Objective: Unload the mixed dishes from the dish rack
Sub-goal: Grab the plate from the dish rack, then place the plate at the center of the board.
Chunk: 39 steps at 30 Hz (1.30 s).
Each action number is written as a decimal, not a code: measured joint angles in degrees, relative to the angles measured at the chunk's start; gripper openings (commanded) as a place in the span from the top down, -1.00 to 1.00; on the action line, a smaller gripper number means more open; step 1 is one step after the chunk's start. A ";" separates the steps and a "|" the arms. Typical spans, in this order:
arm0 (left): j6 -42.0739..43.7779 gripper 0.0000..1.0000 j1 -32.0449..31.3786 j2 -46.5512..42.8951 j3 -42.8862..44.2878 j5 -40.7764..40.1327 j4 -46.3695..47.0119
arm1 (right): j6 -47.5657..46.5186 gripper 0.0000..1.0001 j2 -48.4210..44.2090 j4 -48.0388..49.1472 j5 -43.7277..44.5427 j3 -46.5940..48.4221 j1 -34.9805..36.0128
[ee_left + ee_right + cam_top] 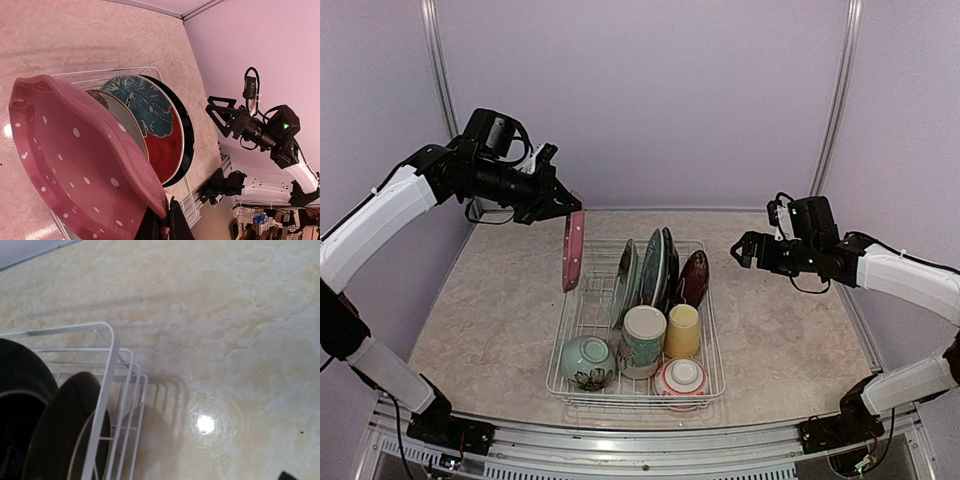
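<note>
My left gripper (pixel 567 207) is shut on the top rim of a pink white-dotted plate (pixel 573 250), which hangs on edge above the left side of the white dish rack (pixel 712 335). In the left wrist view the fingers (pixel 172 225) pinch the plate (pixel 75 165). In the rack stand a pale plate (pixel 626 280), a teal plate (pixel 653 265), a dark-rimmed plate (pixel 670 262) and a dark red plate (pixel 693 278). In front are a tall mug (pixel 642 340), a yellow cup (pixel 683 330), a pale-green bowl (pixel 587 362) and a red-and-white bowl (pixel 681 377). My right gripper (pixel 742 250) is open and empty, right of the rack.
The rack's far right corner (pixel 107 370) and two dark plates (pixel 60 435) show in the right wrist view, above the marbled tabletop (pixel 225 340). Purple walls close the back and sides. Bare tabletop (pixel 500 310) lies left and right of the rack.
</note>
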 measured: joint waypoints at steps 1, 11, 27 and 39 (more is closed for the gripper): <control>-0.35 1.00 0.26 0.00 0.09 0.33 -0.31 | -0.04 -1.00 0.00 0.02 0.00 0.00 0.00; 1.01 1.00 2.99 -0.76 0.79 -1.07 -5.44 | -0.04 -1.00 0.02 0.35 -0.02 0.00 0.00; 10.80 1.00 20.35 -1.05 4.33 -16.92 -17.88 | -0.04 -1.00 1.29 2.69 -0.66 -0.59 0.00; 15.80 1.00 22.67 25.70 16.17 -26.53 -20.00 | -1.38 -1.00 1.57 2.73 0.24 -0.87 0.00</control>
